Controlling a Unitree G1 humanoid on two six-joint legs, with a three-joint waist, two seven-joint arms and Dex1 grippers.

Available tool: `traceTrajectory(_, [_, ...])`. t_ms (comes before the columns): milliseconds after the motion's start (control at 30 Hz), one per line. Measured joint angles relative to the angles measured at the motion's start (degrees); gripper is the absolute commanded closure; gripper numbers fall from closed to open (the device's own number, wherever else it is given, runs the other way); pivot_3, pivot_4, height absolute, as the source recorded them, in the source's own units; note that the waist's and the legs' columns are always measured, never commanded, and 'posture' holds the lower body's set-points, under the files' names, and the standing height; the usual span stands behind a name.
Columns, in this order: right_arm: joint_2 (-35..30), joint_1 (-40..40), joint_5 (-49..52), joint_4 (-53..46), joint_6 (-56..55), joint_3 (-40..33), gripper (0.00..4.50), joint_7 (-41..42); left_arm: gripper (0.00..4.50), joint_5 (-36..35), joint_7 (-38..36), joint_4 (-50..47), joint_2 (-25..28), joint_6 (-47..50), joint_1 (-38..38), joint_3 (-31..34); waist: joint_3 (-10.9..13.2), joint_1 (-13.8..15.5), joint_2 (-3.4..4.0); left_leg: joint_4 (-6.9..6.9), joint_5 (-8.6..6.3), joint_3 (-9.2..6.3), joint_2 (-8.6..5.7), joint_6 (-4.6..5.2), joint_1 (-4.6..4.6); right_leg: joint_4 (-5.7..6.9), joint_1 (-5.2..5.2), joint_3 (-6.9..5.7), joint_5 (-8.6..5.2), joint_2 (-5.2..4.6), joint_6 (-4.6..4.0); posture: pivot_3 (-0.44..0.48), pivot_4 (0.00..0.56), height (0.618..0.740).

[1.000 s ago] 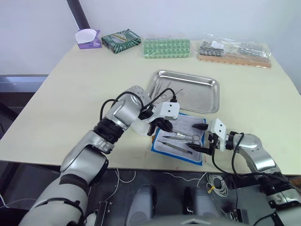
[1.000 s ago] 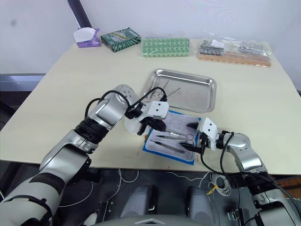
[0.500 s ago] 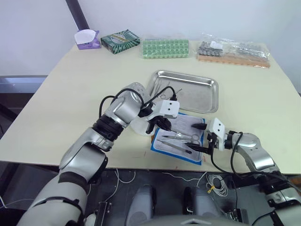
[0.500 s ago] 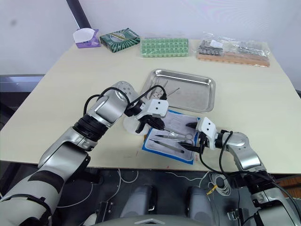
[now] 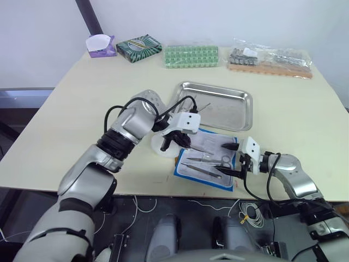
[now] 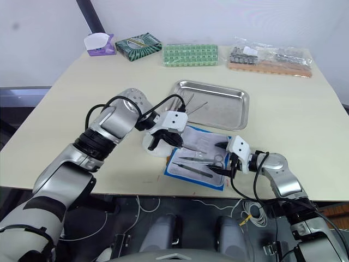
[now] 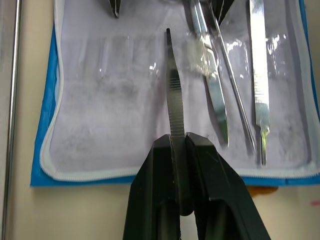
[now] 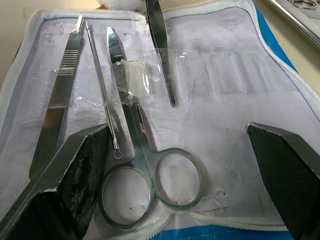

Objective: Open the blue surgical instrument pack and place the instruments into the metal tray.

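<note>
The blue surgical instrument pack [image 5: 189, 170] lies open near the table's front edge, whitish lining up. Scissors [image 8: 119, 67], a thin probe [image 8: 100, 90] and a flat handle [image 8: 61, 95] lie in it. My left gripper [image 5: 178, 141] is shut on silver tweezers [image 7: 171, 85], which hang just above the lining's left part. At the pack's right edge my right gripper [image 5: 232, 160] stands open, one finger on each side of the scissors' rings. Behind the pack sits the metal tray [image 5: 238, 109], with a few slender instruments [image 5: 190, 101] at its left end.
A white round object [image 5: 160, 146] lies under my left wrist beside the pack. Along the far edge stand a purple box [image 5: 102, 45], a dark green patterned box [image 5: 140, 46], a green grid pack [image 5: 192, 55] and bagged metal parts [image 5: 270, 61].
My left gripper has drawn back to the left over the pack with the tweezers in it. The right gripper has stayed at the pack's right edge.
</note>
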Motion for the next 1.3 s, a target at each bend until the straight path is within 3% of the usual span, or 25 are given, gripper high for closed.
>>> traceTrajectory(467, [0.31, -0.26, -0.39, 0.21, 0.00, 0.04, 0.00, 0.00, 4.46, -3.62, -0.64, -1.20, 6.59, -0.73, -1.32, 2.82, -0.01, -0.05, 0.00, 0.00, -0.06, 0.06, 0.15, -0.11, 0.05, 0.00, -0.02, 0.08, 0.00, 0.06, -0.01, 0.000, 0.150, 0.740])
traceTrajectory(700, [0.33, -0.29, -0.40, 0.23, 0.00, 0.13, 0.00, 0.02, 4.46, -8.34, 2.81, -6.50, 8.02, 10.54, 1.46, 9.83, -0.02, -0.06, 0.01, 0.00, -0.03, 0.07, 0.30, -0.06, 0.06, 0.00, -0.01, 0.08, 0.00, 0.12, -0.01, 0.000, 0.150, 0.740])
traceTrajectory(900, [0.32, -0.72, -0.42, 0.51, 0.05, 0.33, 0.00, 0.25, 4.46, -10.32, 16.95, -9.07, 0.39, 25.35, 2.71, 15.10, -0.03, -0.10, -0.01, 0.00, 0.00, 0.10, 0.28, 0.00, 0.08, 0.00, 0.00, 0.13, 0.00, 0.19, -0.01, 0.000, 0.150, 0.740])
traceTrajectory(1167, [0.24, -1.13, -0.42, 0.94, 0.04, 0.41, 0.00, 0.78, 4.46, -11.26, 33.37, -9.12, -9.31, 37.61, 2.95, 20.36, -0.03, -0.10, -0.02, 0.01, 0.01, 0.05, 0.05, 0.01, 0.10, 0.06, 0.03, 0.18, 0.01, 0.24, -0.01, 0.000, 0.150, 0.740])
traceTrajectory(1300, [0.16, -1.17, -0.41, 1.54, 0.01, 0.09, 0.00, 1.42, 4.46, -10.47, 47.72, -2.65, -20.15, 40.33, 1.09, 24.25, -0.17, 0.15, -0.24, 0.02, 0.01, -0.03, -0.04, 0.01, 0.14, 0.08, 0.10, 0.20, 0.01, 0.24, 0.00, 0.000, 0.150, 0.740])
